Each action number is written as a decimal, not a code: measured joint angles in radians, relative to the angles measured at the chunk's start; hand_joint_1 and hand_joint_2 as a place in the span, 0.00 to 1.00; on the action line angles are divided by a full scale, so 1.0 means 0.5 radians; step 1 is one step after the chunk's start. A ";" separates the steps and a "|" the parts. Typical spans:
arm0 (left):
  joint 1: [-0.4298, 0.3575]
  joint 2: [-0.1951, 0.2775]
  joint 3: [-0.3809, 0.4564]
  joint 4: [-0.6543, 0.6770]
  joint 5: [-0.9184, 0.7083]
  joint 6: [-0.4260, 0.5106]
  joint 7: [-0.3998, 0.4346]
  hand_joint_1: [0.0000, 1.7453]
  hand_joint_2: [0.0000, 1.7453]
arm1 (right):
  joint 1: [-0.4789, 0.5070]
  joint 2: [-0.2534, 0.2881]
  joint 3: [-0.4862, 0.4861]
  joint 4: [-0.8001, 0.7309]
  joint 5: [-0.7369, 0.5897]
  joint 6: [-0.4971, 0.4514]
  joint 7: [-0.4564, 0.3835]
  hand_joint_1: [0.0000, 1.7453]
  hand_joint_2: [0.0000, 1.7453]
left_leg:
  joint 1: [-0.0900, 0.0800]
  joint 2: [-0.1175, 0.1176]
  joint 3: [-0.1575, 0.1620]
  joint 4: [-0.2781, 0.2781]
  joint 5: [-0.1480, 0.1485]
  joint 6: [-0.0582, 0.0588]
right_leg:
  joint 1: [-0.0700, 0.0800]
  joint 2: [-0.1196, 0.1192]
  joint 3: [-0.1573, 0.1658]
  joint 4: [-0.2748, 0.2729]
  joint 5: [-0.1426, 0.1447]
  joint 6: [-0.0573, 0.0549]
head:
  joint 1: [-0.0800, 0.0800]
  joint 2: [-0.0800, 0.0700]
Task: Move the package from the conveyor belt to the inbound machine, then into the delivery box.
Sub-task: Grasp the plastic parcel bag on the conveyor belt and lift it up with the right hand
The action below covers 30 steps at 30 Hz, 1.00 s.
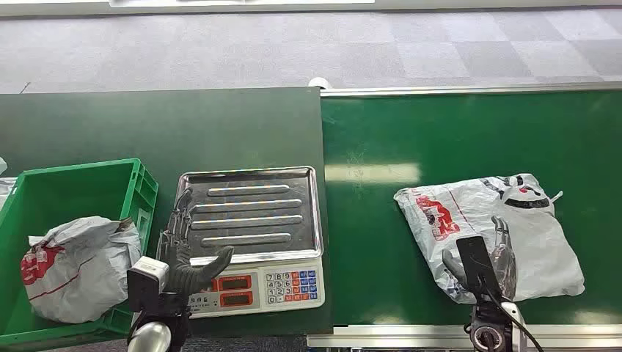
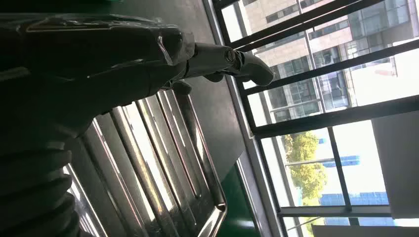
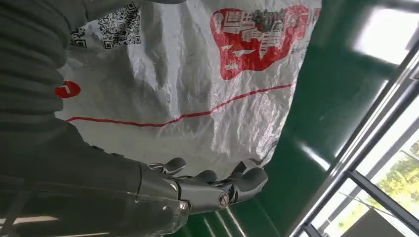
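A white-grey plastic package (image 1: pixel 477 213) with red print lies on the green conveyor belt (image 1: pixel 455 132) at the right. My right hand (image 1: pixel 496 255) is over its near edge, fingers spread, holding nothing. In the right wrist view the right hand (image 3: pixel 197 190) reaches along the package (image 3: pixel 197 74), fingertips near its edge. The inbound machine, a scale with a steel tray (image 1: pixel 249 176) and a keypad (image 1: pixel 290 284), stands in the middle. My left hand (image 1: pixel 187 253) hovers open over the tray's left side; the left wrist view shows the left hand (image 2: pixel 123 54) above the ribbed tray (image 2: pixel 163 163).
A green delivery box (image 1: pixel 73 170) stands at the left with another grey package (image 1: pixel 73 268) inside. The dark green table (image 1: pixel 147 125) carries the scale. A metal rail (image 1: pixel 469 90) edges the belt at the back. Grey carpet lies beyond.
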<state>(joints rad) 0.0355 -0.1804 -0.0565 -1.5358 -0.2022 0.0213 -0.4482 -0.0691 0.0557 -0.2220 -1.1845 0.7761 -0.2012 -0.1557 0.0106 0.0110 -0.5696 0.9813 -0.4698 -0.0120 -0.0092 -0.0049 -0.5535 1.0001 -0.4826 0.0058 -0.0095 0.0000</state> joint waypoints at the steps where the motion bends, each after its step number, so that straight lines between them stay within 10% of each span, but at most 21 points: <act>1: 0.001 0.000 0.000 0.000 0.000 0.000 0.002 0.00 1.00 | -0.003 0.000 -0.005 0.011 0.021 0.008 0.031 0.00 1.00 | 0.000 0.000 0.000 0.000 0.000 0.000 | 0.000 0.000 0.000 0.000 0.000 0.000 | 0.000 0.000; 10: 0.008 0.000 0.003 -0.001 -0.014 0.003 0.035 0.00 1.00 | -0.023 -0.015 -0.043 0.161 0.343 0.105 0.433 0.00 1.00 | 0.000 0.000 0.000 0.000 0.000 0.000 | 0.000 0.000 0.000 0.000 0.000 0.000 | 0.000 0.000; 27: 0.026 0.000 0.001 -0.001 -0.021 0.019 0.050 0.00 1.00 | -0.026 -0.014 -0.059 0.251 0.357 0.184 0.488 0.00 1.00 | 0.000 0.000 0.000 0.000 0.000 0.000 | 0.000 0.000 0.000 0.000 0.000 0.000 | 0.000 0.000; 28: 0.026 0.000 0.001 -0.001 -0.021 0.019 0.050 0.00 1.00 | -0.027 -0.014 -0.059 0.254 0.357 0.185 0.487 0.03 1.00 | 0.000 0.000 0.000 0.000 0.000 0.000 | 0.000 0.000 0.000 0.000 0.000 0.000 | 0.000 0.000; 30: 0.027 0.000 0.000 -0.001 -0.021 0.019 0.050 0.00 1.00 | -0.028 -0.014 -0.059 0.259 0.340 0.189 0.474 0.48 1.00 | 0.000 0.000 0.000 0.000 0.000 0.000 | 0.000 0.000 0.000 0.000 0.000 0.000 | 0.000 0.000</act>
<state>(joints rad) 0.0488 -0.1804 -0.0563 -1.5364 -0.2125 0.0311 -0.4231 -0.0829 0.0487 -0.2514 -1.0550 0.9463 -0.1065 0.0814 0.0105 0.0108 -0.5697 0.9814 -0.4698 -0.0120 -0.0093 -0.0050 -0.5533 1.0000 -0.4826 0.0059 -0.0095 0.0000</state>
